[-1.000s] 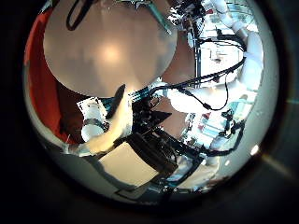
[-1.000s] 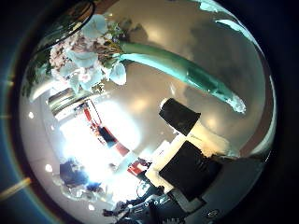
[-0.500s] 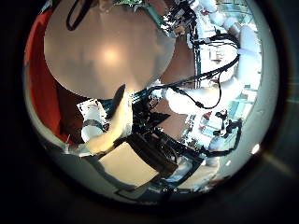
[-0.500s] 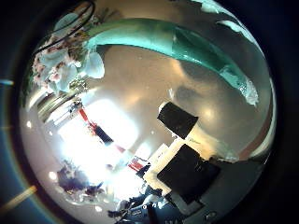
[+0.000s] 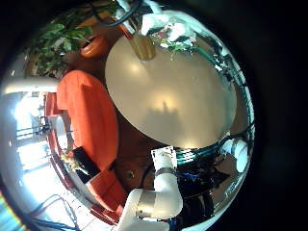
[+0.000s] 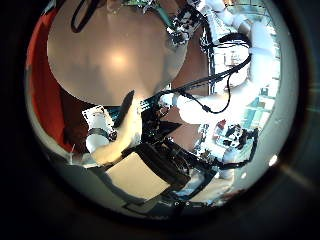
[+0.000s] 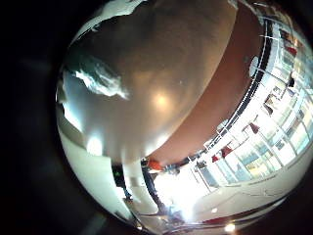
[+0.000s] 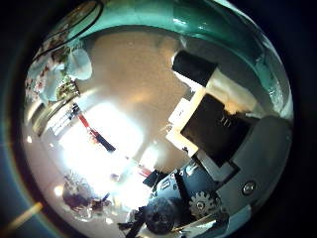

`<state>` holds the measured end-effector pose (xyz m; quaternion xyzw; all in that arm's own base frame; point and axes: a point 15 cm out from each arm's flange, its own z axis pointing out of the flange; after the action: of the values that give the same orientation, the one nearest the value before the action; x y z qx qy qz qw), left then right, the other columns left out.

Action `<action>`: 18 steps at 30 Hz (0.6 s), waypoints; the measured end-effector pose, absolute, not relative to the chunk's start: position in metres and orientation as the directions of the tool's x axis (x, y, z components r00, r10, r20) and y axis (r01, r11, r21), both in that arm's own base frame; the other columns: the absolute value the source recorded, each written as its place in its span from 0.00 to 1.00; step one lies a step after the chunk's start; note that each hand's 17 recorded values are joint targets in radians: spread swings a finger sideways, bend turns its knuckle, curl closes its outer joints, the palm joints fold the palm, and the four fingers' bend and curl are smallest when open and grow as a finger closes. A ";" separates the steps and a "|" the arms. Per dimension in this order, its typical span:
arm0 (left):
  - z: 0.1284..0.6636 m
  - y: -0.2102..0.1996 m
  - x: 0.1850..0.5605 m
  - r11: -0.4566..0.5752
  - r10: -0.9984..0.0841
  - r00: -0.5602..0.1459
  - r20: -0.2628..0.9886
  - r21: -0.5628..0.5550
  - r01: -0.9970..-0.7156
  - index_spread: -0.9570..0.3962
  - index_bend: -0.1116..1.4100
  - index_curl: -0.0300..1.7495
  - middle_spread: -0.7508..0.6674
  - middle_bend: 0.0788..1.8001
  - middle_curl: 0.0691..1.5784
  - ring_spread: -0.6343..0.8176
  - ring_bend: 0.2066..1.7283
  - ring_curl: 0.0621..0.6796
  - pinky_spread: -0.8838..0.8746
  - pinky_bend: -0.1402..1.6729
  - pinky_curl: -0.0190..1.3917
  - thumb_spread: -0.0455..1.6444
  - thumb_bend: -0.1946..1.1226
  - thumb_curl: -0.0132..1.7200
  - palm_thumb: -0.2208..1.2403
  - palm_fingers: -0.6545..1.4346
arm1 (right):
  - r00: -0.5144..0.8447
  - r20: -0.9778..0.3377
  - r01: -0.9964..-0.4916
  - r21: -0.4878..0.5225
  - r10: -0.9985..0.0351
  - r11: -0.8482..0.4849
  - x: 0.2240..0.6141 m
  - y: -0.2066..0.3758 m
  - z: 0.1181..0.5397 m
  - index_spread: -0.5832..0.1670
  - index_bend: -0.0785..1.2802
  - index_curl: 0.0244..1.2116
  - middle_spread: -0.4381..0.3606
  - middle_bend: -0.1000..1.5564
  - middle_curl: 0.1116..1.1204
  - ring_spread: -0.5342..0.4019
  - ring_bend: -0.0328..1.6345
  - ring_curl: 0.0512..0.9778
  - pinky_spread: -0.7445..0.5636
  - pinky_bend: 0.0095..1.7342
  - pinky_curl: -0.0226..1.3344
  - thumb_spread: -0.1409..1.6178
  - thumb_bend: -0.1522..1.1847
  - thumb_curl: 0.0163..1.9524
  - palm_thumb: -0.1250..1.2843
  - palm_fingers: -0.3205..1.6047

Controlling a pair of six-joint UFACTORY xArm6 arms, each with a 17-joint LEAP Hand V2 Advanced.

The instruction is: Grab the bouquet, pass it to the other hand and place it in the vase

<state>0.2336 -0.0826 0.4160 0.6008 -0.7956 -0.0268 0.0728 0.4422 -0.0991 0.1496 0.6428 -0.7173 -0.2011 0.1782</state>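
Observation:
In the left little finger side palm view the bouquet (image 5: pixel 173 34) lies near the far rim of the round table (image 5: pixel 168 101), next to the upright vase (image 5: pixel 142 46). The left thumb side palm view shows my right hand (image 6: pixel 185 25) over that part of the table. In the right thumb side palm view the bouquet's wrap (image 8: pixel 188 22) fills one edge and its flowers (image 8: pixel 59 69) lie at one end. My right hand's thumb (image 8: pixel 193 67) is close to the wrap, with a strip of table between them.
A sofa (image 5: pixel 87 115) stands beside the table, with potted plants (image 5: pixel 67 34) behind it. The right little finger side palm view shows the table top (image 7: pixel 161 98) close below, with a pale wrapped end (image 7: pixel 98 73) lying on it.
The right palm camera has come closer to the bouquet: the wrap has slid to the view's edge and looms larger. The right hand's thumb and body reach further into view. The left hand has not moved.

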 end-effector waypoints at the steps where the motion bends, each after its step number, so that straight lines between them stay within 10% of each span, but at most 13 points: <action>1: 0.416 -0.083 0.234 0.278 -0.959 -0.269 0.085 0.132 -0.951 0.68 0.20 0.26 0.74 0.06 0.16 0.79 0.14 0.20 0.78 0.18 0.21 0.69 0.13 0.21 0.44 0.43 | -0.100 0.002 -0.849 0.521 -0.995 0.087 0.443 -0.097 0.149 0.29 0.40 0.42 0.29 0.49 0.48 0.30 0.64 0.43 0.30 0.48 0.21 0.65 0.11 0.21 0.60 0.87; 10: 0.418 -0.083 0.245 0.278 -0.959 -0.269 0.085 0.132 -0.951 0.68 0.20 0.26 0.74 0.06 0.16 0.79 0.14 0.20 0.78 0.18 0.21 0.69 0.13 0.21 0.44 0.43 | -0.096 0.007 -0.857 0.507 -0.995 0.086 0.451 -0.097 0.163 0.32 0.75 0.63 0.30 0.73 0.66 0.31 0.78 0.57 0.34 0.74 0.36 0.63 0.19 0.29 0.84 0.81; 18: 0.426 -0.081 0.253 0.276 -0.959 -0.267 0.094 0.108 -0.955 0.68 0.20 0.26 0.74 0.06 0.16 0.79 0.14 0.20 0.78 0.18 0.21 0.69 0.13 0.21 0.44 0.43 | -0.097 0.009 -0.871 0.483 -0.995 0.089 0.455 -0.097 0.178 0.39 0.85 0.70 0.35 0.83 0.71 0.33 0.85 0.66 0.41 0.82 0.45 0.60 0.24 0.37 0.93 0.76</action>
<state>0.2527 -0.0807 0.4258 0.6015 -0.7956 -0.0148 0.0700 0.4551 -0.0975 0.1777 0.6499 -0.7180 -0.1817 0.1707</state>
